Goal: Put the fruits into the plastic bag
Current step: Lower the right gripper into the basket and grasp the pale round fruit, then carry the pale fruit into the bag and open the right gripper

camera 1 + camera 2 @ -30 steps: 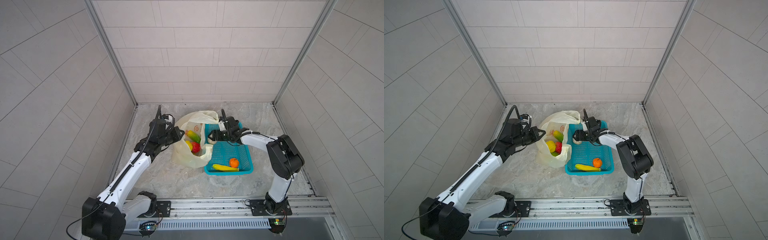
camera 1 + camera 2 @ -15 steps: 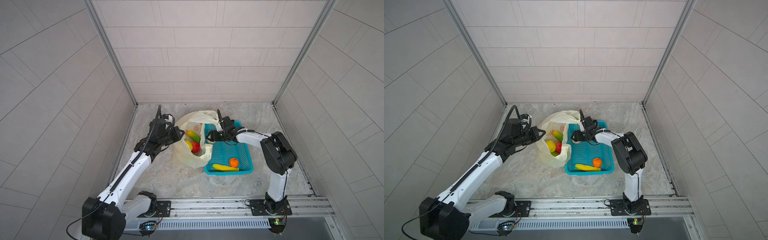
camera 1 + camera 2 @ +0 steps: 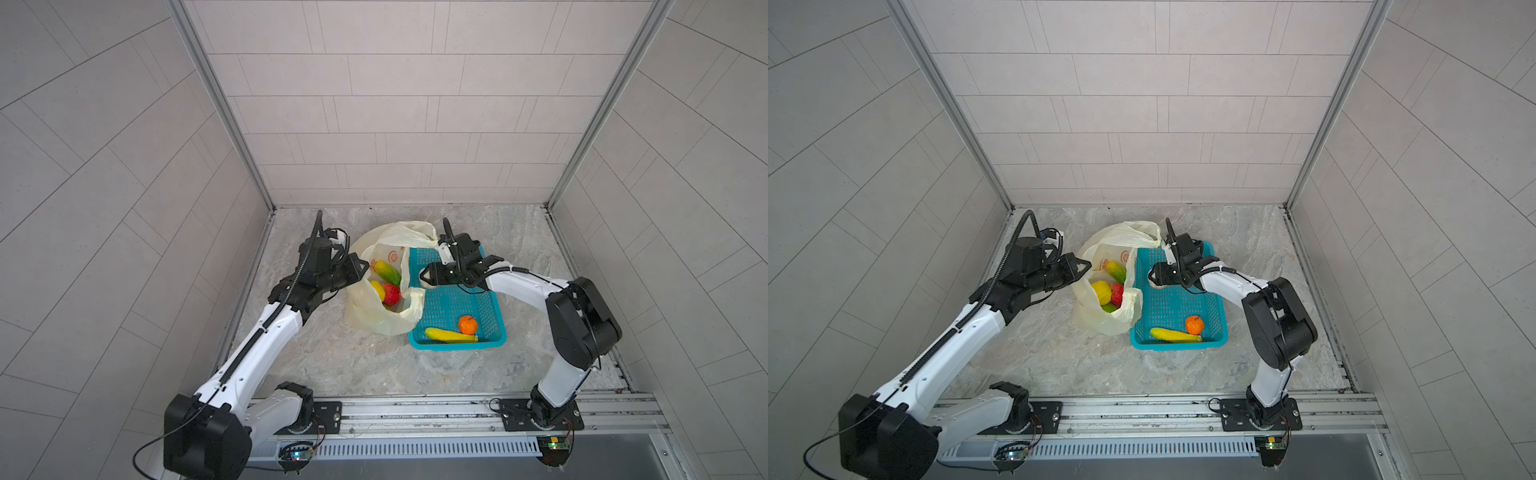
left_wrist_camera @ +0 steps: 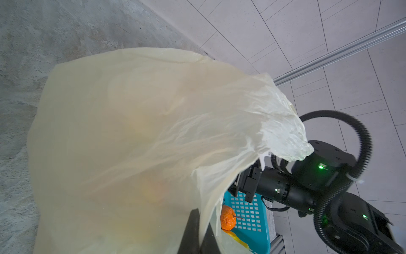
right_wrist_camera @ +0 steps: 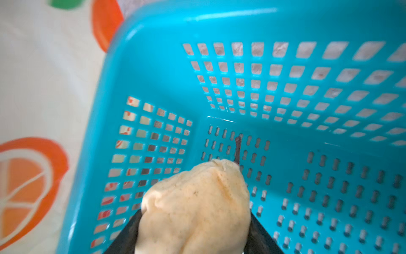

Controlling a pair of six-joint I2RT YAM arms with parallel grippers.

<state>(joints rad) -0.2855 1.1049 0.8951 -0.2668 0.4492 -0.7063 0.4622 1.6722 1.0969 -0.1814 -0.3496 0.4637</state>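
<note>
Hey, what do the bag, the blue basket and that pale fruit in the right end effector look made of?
Plastic bag: thin translucent film, cream, crinkled, slightly shiny. Basket: rigid moulded plastic, glossy teal, highlights along its rim, gridded holes. Pale fruit: likely foam or soft plastic, matte, speckled, creased surface; uncertain.

Teal basket point(image 3: 457, 345) on marble tabletop point(image 3: 353, 365)

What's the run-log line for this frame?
left gripper: shut on plastic bag rim | right gripper: shut on pale fruit, within basket | unbagged: banana, tangerine
</note>
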